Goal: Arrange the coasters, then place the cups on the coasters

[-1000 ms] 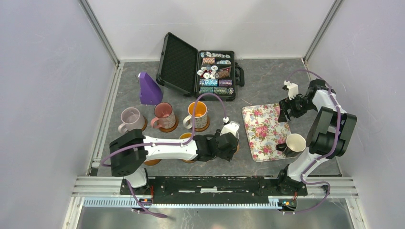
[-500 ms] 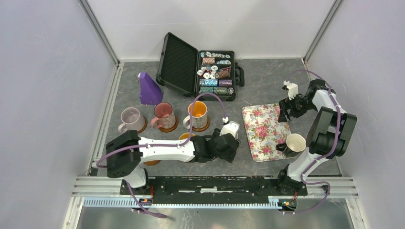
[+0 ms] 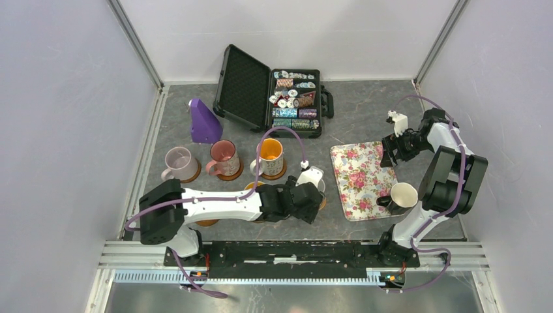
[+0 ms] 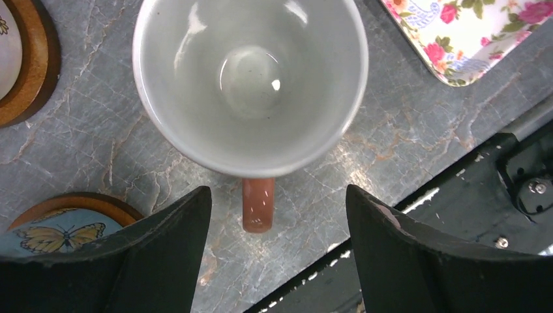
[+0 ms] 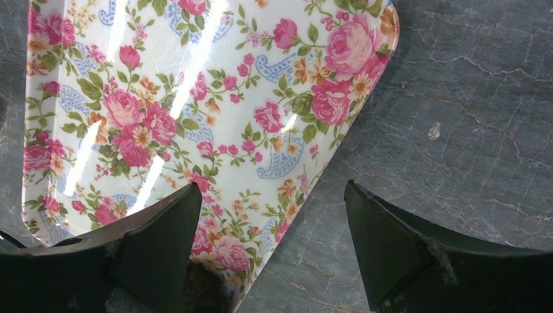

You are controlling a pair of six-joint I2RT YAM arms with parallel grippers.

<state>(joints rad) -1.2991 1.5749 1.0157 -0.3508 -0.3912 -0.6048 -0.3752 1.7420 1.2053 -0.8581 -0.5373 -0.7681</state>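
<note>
- Left gripper (image 4: 279, 195) has let its fingers spread wider than a second ago, and that arm has slid back a touch toward its base.
- Fingers now stand apart on either side of the white cup's handle (image 4: 258, 203), touching neither it nor the cup.
- White cup (image 4: 251, 78) stands upright on the table (image 3: 365, 107), handle pointing at the near rail (image 3: 293, 251), just left of the tray (image 5: 195, 98). Can't tell from the wrist view if a coaster is under it.
- Tight spot: butterfly cup (image 4: 59, 236) on its coaster (image 4: 78, 203) sits just beside the left finger, and the rail is close behind.
- Lilac cup (image 3: 177, 160), pink cup (image 3: 223, 154) and orange-lined cup (image 3: 270, 151) stand in a row on coasters (image 3: 233, 173), farther back.
- Black cup (image 3: 403, 194) sits on the tray's near right corner.
- Open room: bare grey table between the case (image 3: 244, 88) and the tray, and along the tray's right edge.
- Left arm lies low, stretched right across the near table.
- Right arm is folded, its right gripper (image 5: 274, 195) pointing down over the tray's far right edge, fingers apart with nothing between them.
</note>
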